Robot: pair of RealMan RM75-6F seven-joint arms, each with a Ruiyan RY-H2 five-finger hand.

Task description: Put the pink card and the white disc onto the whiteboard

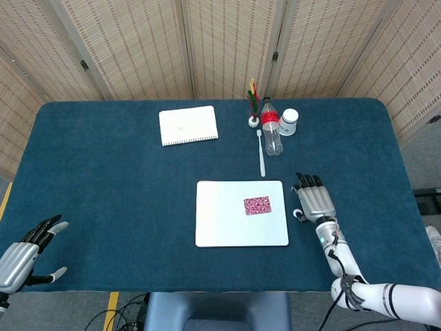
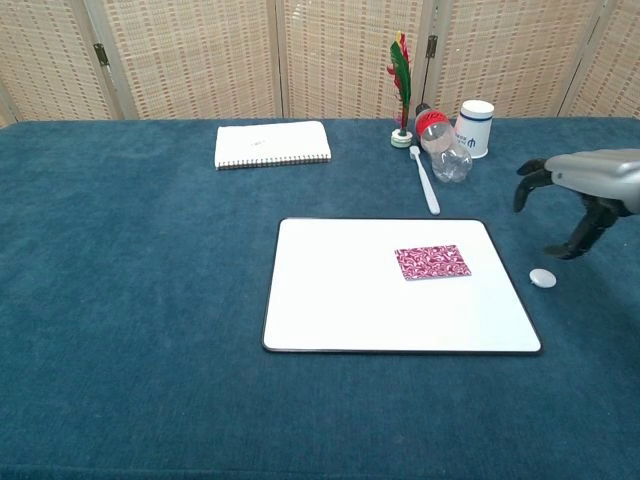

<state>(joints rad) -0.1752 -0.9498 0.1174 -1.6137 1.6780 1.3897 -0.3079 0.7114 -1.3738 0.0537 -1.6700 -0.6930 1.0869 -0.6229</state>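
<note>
The pink patterned card [image 2: 432, 262] lies flat right of centre on the white rectangular whiteboard [image 2: 330, 300]. The small white disc [image 2: 542, 278] sits on the blue cloth just right of the board, beneath the empty, spread-fingered right hand [image 2: 578, 195]. At lower left, the left hand [image 1: 24, 255] hangs empty, fingers apart.

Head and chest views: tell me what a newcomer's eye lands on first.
The whiteboard lying mid-table stands out most against the blue cloth, with the pink card flat on its right half. Next comes the right hand, empty, with fingers apart, raised just right of the board above the white disc, which lies on the cloth off the board's right edge.
</note>
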